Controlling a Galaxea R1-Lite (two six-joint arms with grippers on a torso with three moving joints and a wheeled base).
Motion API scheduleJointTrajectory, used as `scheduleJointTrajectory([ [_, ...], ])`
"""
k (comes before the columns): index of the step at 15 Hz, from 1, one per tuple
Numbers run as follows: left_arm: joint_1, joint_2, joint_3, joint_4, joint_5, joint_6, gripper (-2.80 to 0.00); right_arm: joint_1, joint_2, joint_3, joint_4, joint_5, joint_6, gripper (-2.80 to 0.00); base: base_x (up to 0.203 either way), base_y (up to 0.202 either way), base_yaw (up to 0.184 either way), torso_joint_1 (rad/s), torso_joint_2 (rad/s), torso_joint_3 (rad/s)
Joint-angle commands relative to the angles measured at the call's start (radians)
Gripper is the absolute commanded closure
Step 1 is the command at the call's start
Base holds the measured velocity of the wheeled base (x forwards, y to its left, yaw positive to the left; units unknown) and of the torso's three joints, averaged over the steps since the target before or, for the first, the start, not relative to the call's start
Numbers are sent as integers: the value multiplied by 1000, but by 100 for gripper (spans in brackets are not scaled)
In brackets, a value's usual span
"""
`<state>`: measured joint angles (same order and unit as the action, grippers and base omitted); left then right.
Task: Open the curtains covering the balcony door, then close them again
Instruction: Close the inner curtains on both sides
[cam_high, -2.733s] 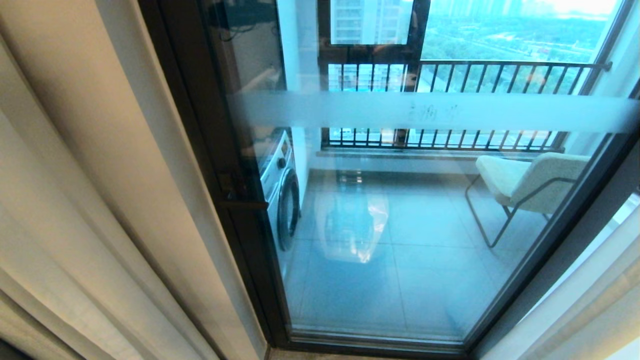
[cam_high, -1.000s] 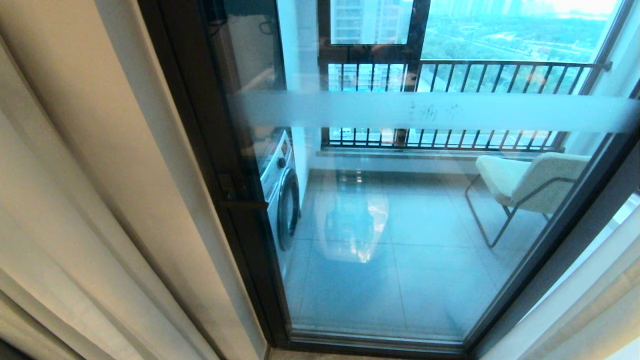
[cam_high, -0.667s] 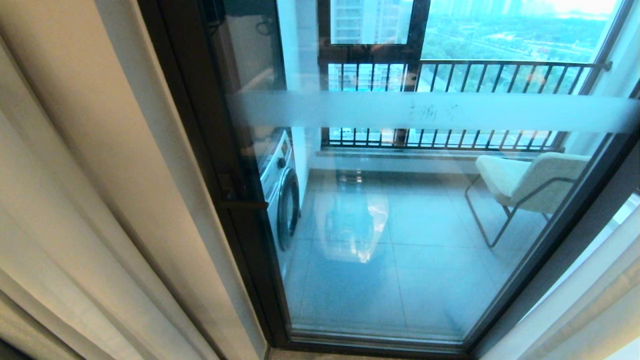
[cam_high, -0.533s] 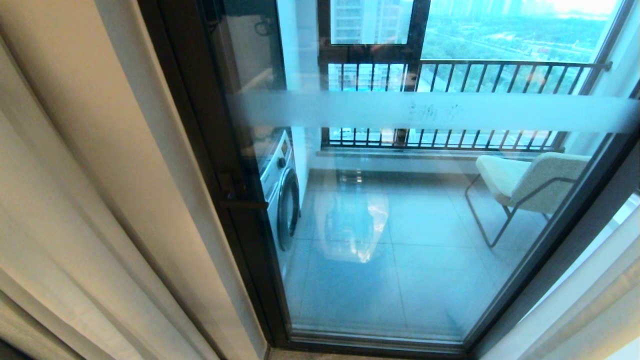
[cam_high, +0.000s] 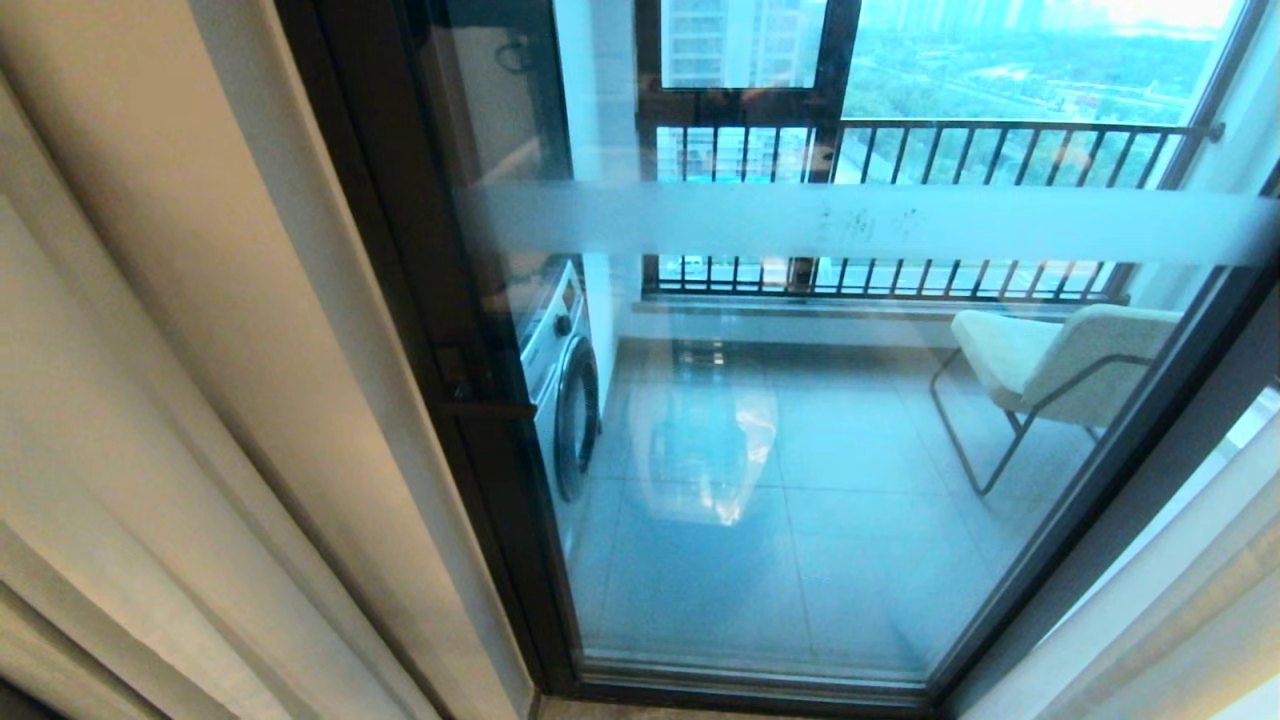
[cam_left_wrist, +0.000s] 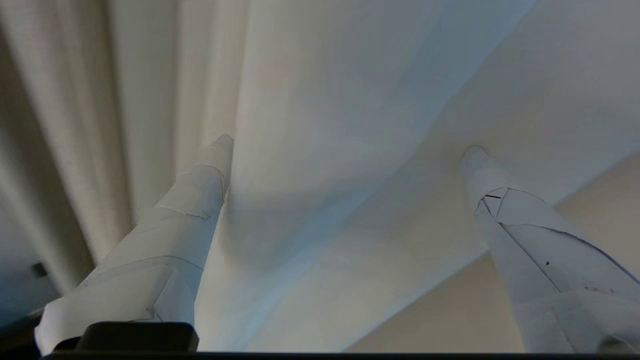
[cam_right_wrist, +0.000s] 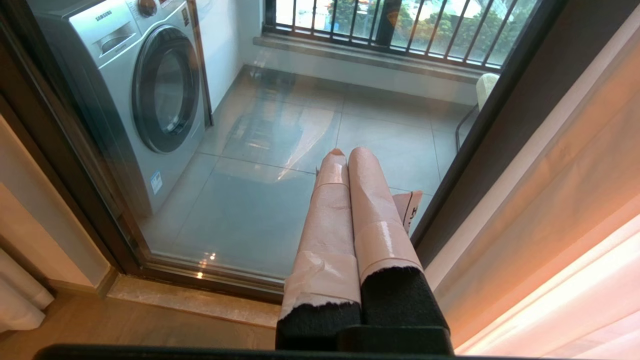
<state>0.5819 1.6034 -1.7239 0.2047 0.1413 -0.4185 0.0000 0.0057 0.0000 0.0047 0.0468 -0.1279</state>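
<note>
Two curtain panels frame this shot, and we start at nine o'clock in the head view, where the curtains (cam_high: 150, 400) hang bunched in long pale folds, drawn off the glass. Over in the left wrist view, the left claw (cam_left_wrist: 347, 142) is right up against that fabric, its two white-taped fingers (cam_left_wrist: 185, 215) spread wide apart with a broad fold of the curtains (cam_left_wrist: 340, 100) lying between them; whether the tips are actually touching the cloth, I cannot tell. Nothing is pinched there.

Moving to the centre, the balcony door (cam_high: 800, 450) stands uncovered, dark frame all round, a frosted white band across the glass at about twelve o'clock and a dark handle (cam_high: 480, 400) on the left stile. Through the pane, a washing machine (cam_high: 560, 380) sits on the balcony just right of that handle, its round door closed, and the drum behind the glass too dim to read. Further right, at three o'clock, a pale chair (cam_high: 1060, 360) stands on the tiled balcony floor (cam_high: 800, 560) below the black-barred railing (cam_high: 930, 150).

At four o'clock, the second panel of curtains hangs at the door's right edge. The right wrist view shows the right claw (cam_right_wrist: 345, 155) with its tan-taped fingers pressed together, clamped on nothing, pointing at the lower glass near the sill.
</note>
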Motion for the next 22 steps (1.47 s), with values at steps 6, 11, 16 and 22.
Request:
scheduleJointTrajectory([
  [6,-5,65,-100,2,-106,-3,-280,0,5,0,0,1,-1,0,0,0,0,0,0,0],
  [11,-21,108,-193,2,-109,-3,-280,0,3,0,0,1,-1,0,0,0,0,0,0,0],
  [16,-31,136,-261,-10,-109,22,-280,0,3,0,0,1,-1,0,0,0,0,0,0,0],
  [22,-31,147,-266,-10,-109,32,-280,0,3,0,0,1,-1,0,0,0,0,0,0,0],
])
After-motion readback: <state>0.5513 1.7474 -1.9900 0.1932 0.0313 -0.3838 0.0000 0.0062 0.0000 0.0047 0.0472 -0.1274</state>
